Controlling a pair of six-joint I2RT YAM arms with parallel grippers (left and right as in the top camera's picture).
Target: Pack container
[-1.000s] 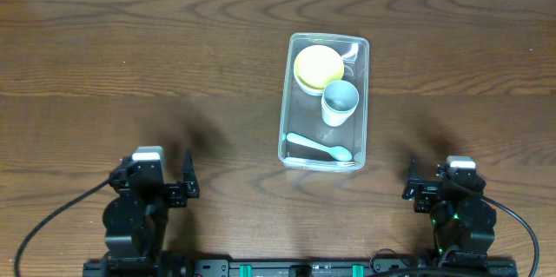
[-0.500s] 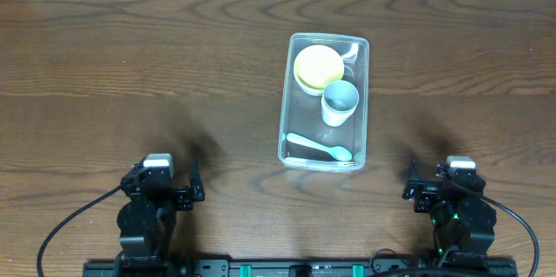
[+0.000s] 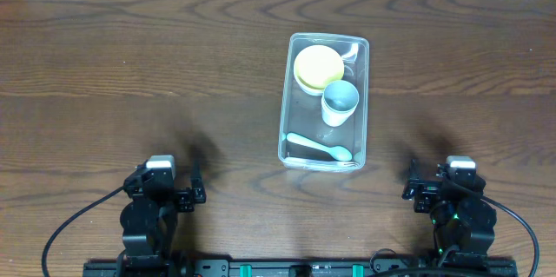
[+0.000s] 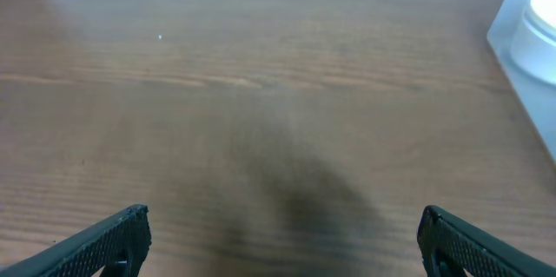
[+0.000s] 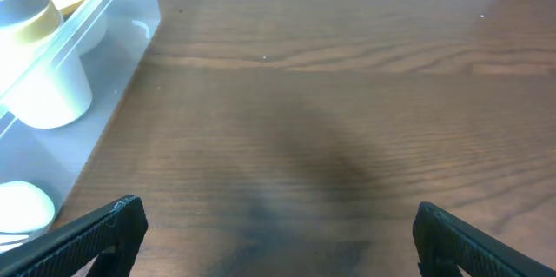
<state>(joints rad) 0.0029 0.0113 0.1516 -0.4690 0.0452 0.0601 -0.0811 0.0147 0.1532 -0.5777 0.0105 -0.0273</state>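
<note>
Container: one clear plastic rectangular tub with rounded corners and a raised rim. It stood open side up, right of centre on the worktop.
Long axis: ran from near to far, with the far end leaning slightly right.
Bowl: one smooth, round, yellow bowl, inside the tub at its far end.
Cup: one pale blue-grey cup, upright, just on the near side of the bowl, by the tub's right wall.
Spoon: one pale blue plastic spoon, lying crosswise at the tub's near end, its scoop to the right.
Worktop: dark brown wood with wavy grain.
Left gripper: near-left edge, well apart from the tub, jaws spread wide over bare wood.
Right gripper: near-right edge, jaws likewise spread wide, with the tub's wall to its left.
</note>
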